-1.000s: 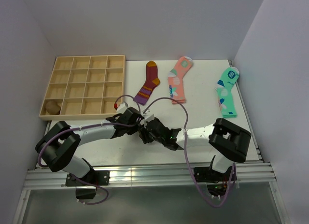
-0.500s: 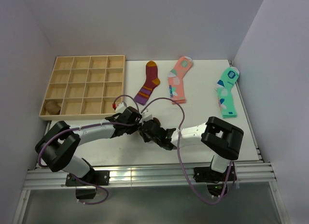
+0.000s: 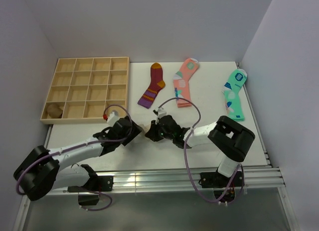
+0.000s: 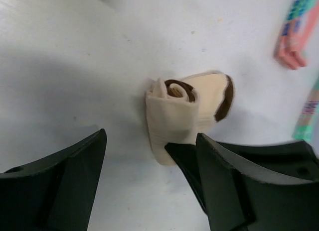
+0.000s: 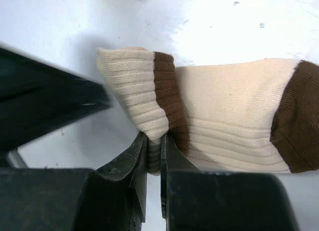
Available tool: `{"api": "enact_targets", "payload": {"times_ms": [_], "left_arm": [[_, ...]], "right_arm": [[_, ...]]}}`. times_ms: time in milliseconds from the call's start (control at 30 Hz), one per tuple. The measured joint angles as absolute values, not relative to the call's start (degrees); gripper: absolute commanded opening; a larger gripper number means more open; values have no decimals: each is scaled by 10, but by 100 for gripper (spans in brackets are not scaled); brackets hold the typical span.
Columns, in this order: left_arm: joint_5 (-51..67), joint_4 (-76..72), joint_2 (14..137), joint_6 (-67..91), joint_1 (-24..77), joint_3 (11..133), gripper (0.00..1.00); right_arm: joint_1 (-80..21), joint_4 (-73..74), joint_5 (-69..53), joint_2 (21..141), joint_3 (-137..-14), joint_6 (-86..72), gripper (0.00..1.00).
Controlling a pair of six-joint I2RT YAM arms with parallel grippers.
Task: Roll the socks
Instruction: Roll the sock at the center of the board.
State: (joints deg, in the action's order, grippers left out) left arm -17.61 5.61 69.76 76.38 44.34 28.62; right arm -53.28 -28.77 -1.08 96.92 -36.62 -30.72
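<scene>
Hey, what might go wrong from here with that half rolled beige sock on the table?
The right gripper pinches only a thin edge of the beige sock at its cuff fold, so the fabric may slip free. The left gripper is open and not holding the roll, so the loose turns might unwind. The brown toe end lies unrolled.

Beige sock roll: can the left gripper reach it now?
Probably yes: the left gripper is open with the beige sock roll just ahead; the right gripper, pinching its edge, crowds one side.
</scene>
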Motion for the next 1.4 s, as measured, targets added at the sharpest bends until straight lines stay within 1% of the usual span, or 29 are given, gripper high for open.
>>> {"api": "enact_targets", "payload": {"times_ms": [100,200,300,500,767,1233,1367,1400], "left_arm": [[-180,6,649,770,443,242,78],[-179,-43,636,771,443,209,76],[-175,-79,650,761,443,199,75],[-158,-155,705,740,443,198,75],[-148,-212,751,721,443,198,75],[-149,-274,813,705,443,211,74],[-147,-294,831,705,443,216,70],[-147,-298,835,705,443,216,68]], "right_arm": [[-491,-325,-76,977,-351,-331,0],[-459,-369,-141,994,-337,-358,0],[-430,-414,-197,1014,-326,-386,0],[-397,-477,-267,1051,-317,-429,0],[-379,-515,-313,1080,-318,-458,0],[-366,-534,-353,1105,-327,-476,0],[-365,-534,-359,1108,-330,-477,0],[-365,-535,-361,1109,-330,-477,0]]}}
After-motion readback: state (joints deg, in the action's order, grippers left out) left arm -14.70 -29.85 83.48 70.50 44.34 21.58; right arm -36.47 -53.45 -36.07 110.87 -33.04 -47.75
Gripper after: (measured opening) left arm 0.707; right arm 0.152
